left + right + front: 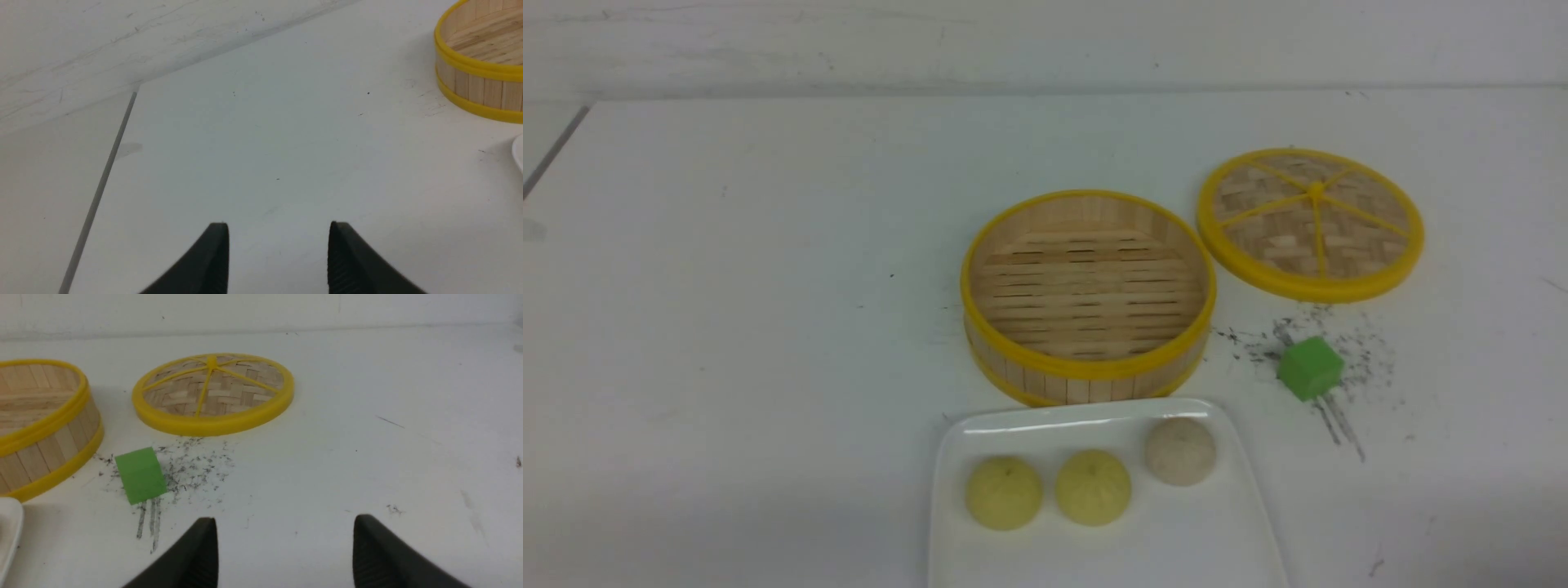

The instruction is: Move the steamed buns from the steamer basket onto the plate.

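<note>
- The white desk [768, 286] fills most of all three views; only the left wrist view and the front view show the grey strip [102, 183] along one side.
- The white plate [1143, 543] shows broadly in the front view, running out of its near edge; each wrist view catches just a sliver.
- The steamer basket [1086, 294], just beyond the plate, shows its whole slatted floor, with no bun on it, only in the front view; both wrist views cut it off.
- The woven lid [1307, 220] lies beside the basket, toward the right, seen in the front and right wrist views.
- The left tool [278, 224] and right tool [285, 518] appear only in their own wrist views, each spread open and empty.
- The steamed buns [1093, 487], two yellow and one beige, sit apart on the plate, clear only in the front view.
- The green cube [1311, 368] is missing from the left wrist view.
</note>
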